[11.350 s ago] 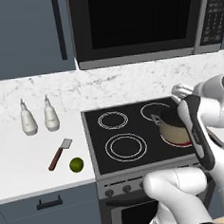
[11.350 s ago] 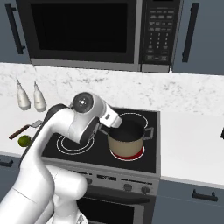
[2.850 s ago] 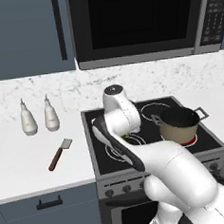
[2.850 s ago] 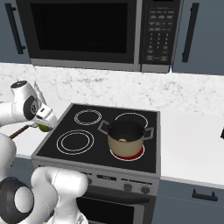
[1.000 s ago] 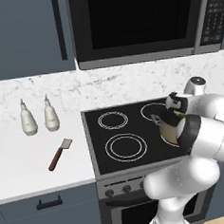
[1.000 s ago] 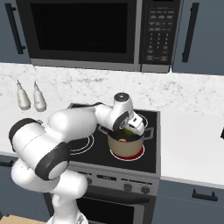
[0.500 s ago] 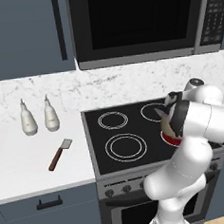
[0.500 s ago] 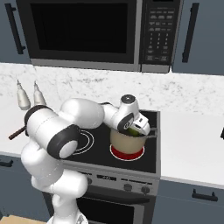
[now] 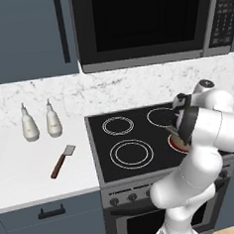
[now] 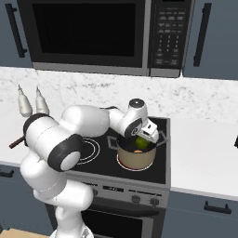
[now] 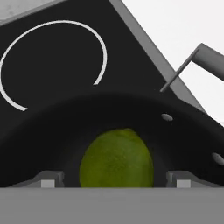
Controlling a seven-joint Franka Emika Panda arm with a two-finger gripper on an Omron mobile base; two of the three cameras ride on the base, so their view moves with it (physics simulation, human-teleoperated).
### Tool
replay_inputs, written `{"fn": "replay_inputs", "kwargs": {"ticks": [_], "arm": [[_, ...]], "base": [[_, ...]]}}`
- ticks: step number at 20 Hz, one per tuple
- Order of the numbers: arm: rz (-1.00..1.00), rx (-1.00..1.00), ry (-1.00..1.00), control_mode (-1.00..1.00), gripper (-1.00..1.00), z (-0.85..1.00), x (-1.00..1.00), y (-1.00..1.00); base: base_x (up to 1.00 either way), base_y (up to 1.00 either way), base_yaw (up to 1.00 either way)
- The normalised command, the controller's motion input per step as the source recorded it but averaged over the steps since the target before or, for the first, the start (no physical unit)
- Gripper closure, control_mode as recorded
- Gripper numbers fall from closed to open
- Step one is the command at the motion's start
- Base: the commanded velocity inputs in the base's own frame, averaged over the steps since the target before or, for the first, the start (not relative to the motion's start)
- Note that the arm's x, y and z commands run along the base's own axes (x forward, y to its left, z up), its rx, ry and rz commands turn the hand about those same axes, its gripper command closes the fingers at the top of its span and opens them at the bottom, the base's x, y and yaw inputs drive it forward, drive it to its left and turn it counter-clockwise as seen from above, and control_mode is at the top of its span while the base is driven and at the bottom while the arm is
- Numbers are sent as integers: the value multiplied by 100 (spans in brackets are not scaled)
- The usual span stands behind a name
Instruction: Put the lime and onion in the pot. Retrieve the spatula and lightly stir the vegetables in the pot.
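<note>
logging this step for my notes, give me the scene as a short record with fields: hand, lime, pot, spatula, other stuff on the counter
hand: over the pot's mouth, fingers spread to either side of the lime
lime: green, between the fingertips inside the pot; whether it is gripped or already let go cannot be told
pot: tan, on the stove's front right burner
spatula: lying flat on the white counter left of the stove, untouched
other: two white bottles standing near the backsplash behind the spatula
</note>
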Motion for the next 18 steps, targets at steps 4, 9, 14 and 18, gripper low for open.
{"fn": "replay_inputs", "kwargs": {"ticks": [4, 9, 14, 18], "arm": [[0, 0, -1, -100, -100, 1, -17, 32], [0, 0, -11, -100, -100, 26, -68, 31], [3, 0, -30, -100, -100, 59, -100, 54], [8, 0, -28, -100, -100, 99, -85, 73]], "base": [[0, 0, 0], [0, 0, 0], [0, 0, 0], [0, 0, 0]]}}
